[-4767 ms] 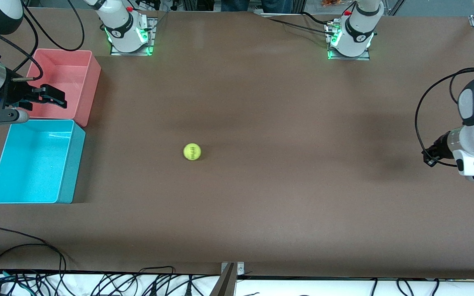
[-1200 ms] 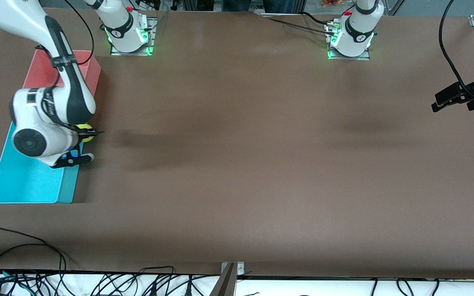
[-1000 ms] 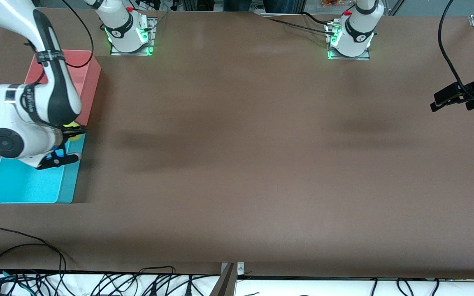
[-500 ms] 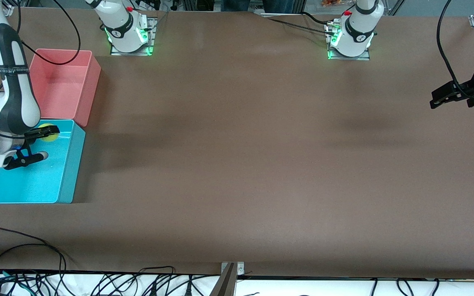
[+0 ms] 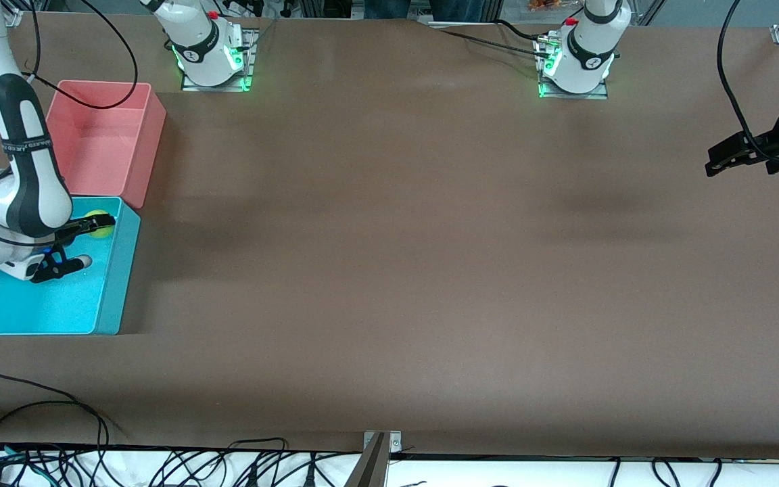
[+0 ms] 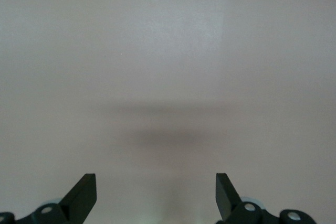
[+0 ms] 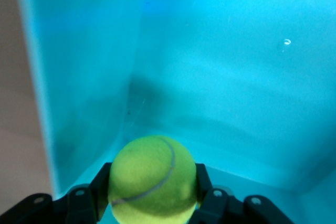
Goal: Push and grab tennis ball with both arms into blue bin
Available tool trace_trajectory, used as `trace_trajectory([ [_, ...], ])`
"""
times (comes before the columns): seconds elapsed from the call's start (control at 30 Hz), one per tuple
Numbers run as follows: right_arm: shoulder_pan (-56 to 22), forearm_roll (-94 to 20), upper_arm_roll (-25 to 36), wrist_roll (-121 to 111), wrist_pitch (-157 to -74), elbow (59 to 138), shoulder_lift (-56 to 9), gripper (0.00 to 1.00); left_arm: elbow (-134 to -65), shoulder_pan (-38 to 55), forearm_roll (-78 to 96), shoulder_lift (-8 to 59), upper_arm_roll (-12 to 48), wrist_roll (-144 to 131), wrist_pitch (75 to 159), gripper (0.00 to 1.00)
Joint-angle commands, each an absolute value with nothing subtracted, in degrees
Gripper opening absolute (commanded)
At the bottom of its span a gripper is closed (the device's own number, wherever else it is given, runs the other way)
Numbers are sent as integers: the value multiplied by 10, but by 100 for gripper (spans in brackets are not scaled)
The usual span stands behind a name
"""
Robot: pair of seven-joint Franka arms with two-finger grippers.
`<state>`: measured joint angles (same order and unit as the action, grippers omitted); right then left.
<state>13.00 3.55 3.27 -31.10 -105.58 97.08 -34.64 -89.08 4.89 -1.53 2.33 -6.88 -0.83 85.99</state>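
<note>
Two arms: white jointed Franka arms with black cables, bases along the table edge at 12 o'clock in the front view.
Right gripper: black two-finger gripper, up over the corner of the blue bin closest to the pink bin; fingers clenched on the tennis ball, one black finger pressing each side of it.
Tennis ball: small fuzzy yellow-green ball with a curved seam, held between the right gripper's fingers, above the bin floor; also in the right wrist view, with the bin's inner wall and floor past it.
Blue bin: rectangular cyan plastic bin with plain walls, on the table at the right arm's end, about 9 o'clock in the front view; interior shows nothing else inside.
Pink bin: rectangular pink-red plastic bin, just beside the blue bin, farther from the front camera.
Left gripper: black two-finger gripper, waiting over the table edge at the left arm's end, about 3 o'clock; fingers spread wide, gripping nothing, bare tabletop below.
Table: brown surface.
</note>
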Motion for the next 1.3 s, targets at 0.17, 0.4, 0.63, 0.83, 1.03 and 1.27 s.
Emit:
trace_trajectory([
  [0.17,136,22,28,-325,-1056,961,-352,100,-896,52,-29,15,-69,3,854,100],
  [0.4,136,23,28,-325,-1043,958,-344,100,-896,52,-29,15,-69,2,854,100],
  [0.63,134,25,25,-327,-963,910,-319,100,-896,52,-29,15,-69,2,854,100],
  [0.83,132,27,24,-325,-865,832,-316,100,-896,52,-28,15,-69,2,853,100],
  [1.03,127,24,17,-319,-784,787,-295,100,-896,52,-28,15,-69,2,853,100],
  [1.27,96,26,-11,-261,-776,781,-244,100,-896,52,-28,16,-69,2,853,100],
])
